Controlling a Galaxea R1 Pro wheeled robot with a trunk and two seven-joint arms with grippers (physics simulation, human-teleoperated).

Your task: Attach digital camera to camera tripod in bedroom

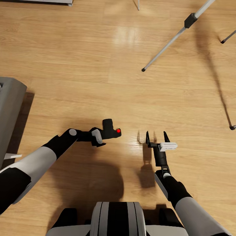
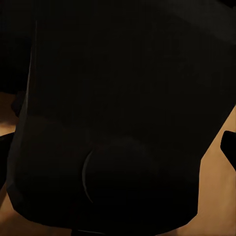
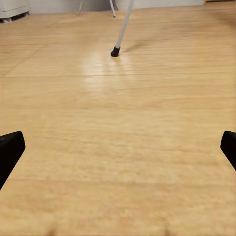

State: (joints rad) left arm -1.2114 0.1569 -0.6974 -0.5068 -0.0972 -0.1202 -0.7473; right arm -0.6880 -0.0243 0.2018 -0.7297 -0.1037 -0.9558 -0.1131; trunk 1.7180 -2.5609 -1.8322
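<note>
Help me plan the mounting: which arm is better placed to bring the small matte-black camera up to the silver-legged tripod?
Probably the left. The left gripper already holds the small matte-black camera with the red button, while the right gripper is open and holds nothing. The silver-legged tripod stands ahead to the right, so the left arm must cross over.

head downward, wrists forward, sharing floor

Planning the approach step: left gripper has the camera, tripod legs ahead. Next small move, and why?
Probably roll the base forward toward the camera tripod. The left gripper holds the digital camera low over the floor, the right gripper is open and holds nothing, and just the tripod's legs are visible ahead, with its head out of frame. Raising the view to find the head likely comes with it.
</note>
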